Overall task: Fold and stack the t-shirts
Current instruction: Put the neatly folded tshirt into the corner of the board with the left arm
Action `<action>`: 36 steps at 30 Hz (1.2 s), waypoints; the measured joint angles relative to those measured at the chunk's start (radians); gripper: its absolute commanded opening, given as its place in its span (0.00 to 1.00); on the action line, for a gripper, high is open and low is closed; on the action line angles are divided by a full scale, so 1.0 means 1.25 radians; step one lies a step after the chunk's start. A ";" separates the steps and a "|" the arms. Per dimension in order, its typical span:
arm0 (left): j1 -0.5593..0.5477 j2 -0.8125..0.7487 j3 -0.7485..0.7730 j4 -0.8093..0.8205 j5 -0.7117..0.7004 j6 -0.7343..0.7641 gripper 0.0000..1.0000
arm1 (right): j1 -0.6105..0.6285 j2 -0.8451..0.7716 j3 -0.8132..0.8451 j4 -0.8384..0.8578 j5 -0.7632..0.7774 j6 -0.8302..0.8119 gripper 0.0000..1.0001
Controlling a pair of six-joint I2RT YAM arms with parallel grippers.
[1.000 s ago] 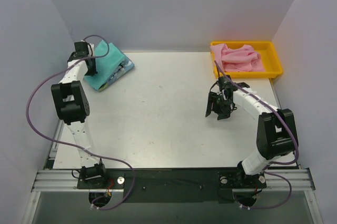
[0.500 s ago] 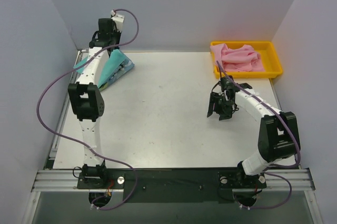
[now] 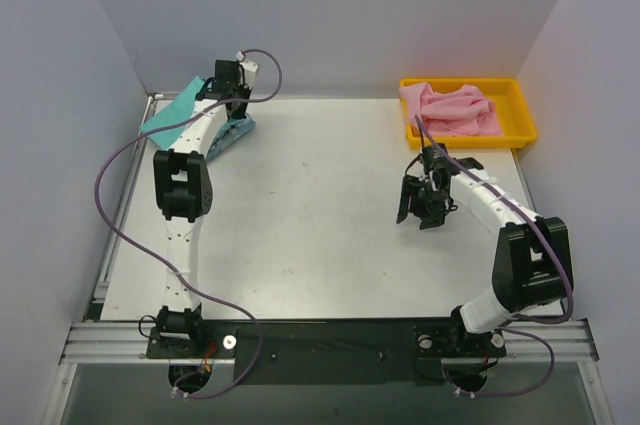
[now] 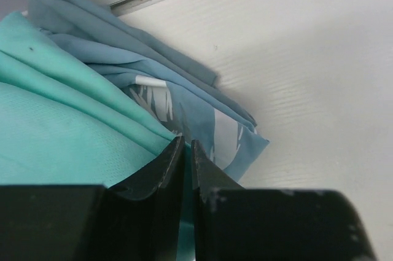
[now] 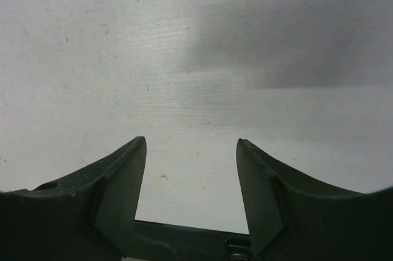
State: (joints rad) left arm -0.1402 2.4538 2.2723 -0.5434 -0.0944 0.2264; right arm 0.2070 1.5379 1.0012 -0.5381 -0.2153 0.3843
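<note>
Looking down from the top camera, you have the left hand (image 3: 222, 93) out at the far-left corner of the table (image 3: 300, 215), right over the teal tee (image 3: 170, 115), which lies fairly flat at that corner. The streaked tee (image 3: 236, 131) peeks out from under the teal one on its right side, partly hidden by your left arm. The pink tee (image 3: 455, 110) lies crumpled in the yellow tray (image 3: 524, 131) at the far-right corner, with a bit of it draped over the tray's left rim. Your right hand (image 3: 420, 207) hangs over bare table, near the tray but apart from it, fingers pointing down and spread.

Through the left wrist camera, you see the left hand (image 4: 187, 144) with its fingers (image 4: 163, 169) drawn almost together. Only a thin sliver is left between them, and teal cloth shows in it, so they are pinched on a fold of the teal tee (image 4: 55, 132). That tee fills the left of the view and lies over the streaked tee (image 4: 196, 113). The streaked one shows as blue-grey folds with white streaks just beyond the fingertips, its corner resting on the white table (image 4: 319, 58).

Through the right wrist camera, you see the right hand (image 5: 190, 144) with its fingers (image 5: 123, 175) wide apart. Scuffed white table (image 5: 184, 40) shows between them, and a soft shadow crosses the upper right.
</note>
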 measured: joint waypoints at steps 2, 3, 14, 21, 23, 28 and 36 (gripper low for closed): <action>-0.002 0.000 -0.002 -0.001 0.016 -0.011 0.27 | -0.003 -0.008 0.000 -0.003 0.001 -0.002 0.56; -0.002 0.000 -0.002 0.003 0.025 -0.015 0.31 | -0.006 -0.014 0.000 -0.005 0.002 -0.004 0.56; -0.037 -0.159 -0.071 -0.005 0.194 -0.045 0.86 | -0.094 -0.151 -0.026 0.004 0.014 -0.053 0.64; -0.067 -0.658 -0.529 0.047 0.253 -0.049 0.88 | -0.161 -0.366 -0.165 0.095 0.003 -0.107 0.87; -0.065 -0.804 -0.693 0.083 0.245 -0.043 0.89 | -0.161 -0.430 -0.217 0.139 -0.011 -0.112 0.89; -0.063 -1.024 -1.007 0.099 0.181 -0.042 0.90 | -0.161 -0.550 -0.352 0.250 -0.049 -0.111 0.92; -0.020 -1.147 -1.371 0.154 0.042 -0.057 0.91 | -0.182 -0.663 -0.450 0.349 -0.059 -0.092 0.92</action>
State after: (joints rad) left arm -0.1650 1.0206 0.5579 -0.3511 -0.0418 0.1551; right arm -0.0200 0.7086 0.4393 -0.1013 -0.2886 0.2687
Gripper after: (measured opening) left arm 0.906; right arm 0.919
